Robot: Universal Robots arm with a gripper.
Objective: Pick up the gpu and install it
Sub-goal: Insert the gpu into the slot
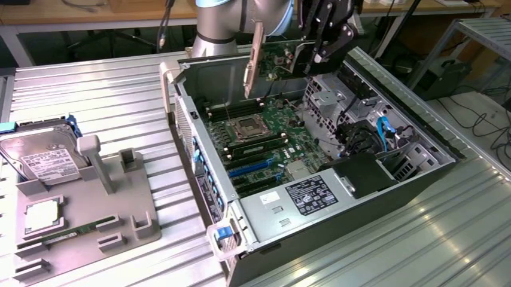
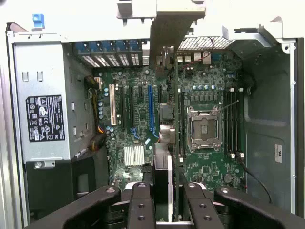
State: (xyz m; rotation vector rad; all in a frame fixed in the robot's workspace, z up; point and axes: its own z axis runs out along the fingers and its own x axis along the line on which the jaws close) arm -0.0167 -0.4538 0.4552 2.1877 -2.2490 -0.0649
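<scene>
The gpu hangs on edge above the open computer case, its silver bracket pointing down toward the case's rear wall. My gripper is shut on the card's end opposite the bracket. In the wrist view the gpu runs edge-on away from the gripper over the motherboard, roughly in line with the blue expansion slot. The card is still clear of the board. In the exterior view the blue slots lie below and nearer than the card.
The case holds a CPU socket, memory modules, a power supply and blue cables. On the exterior view's left, a grey fixture carries a hard drive, a CPU and a green memory stick.
</scene>
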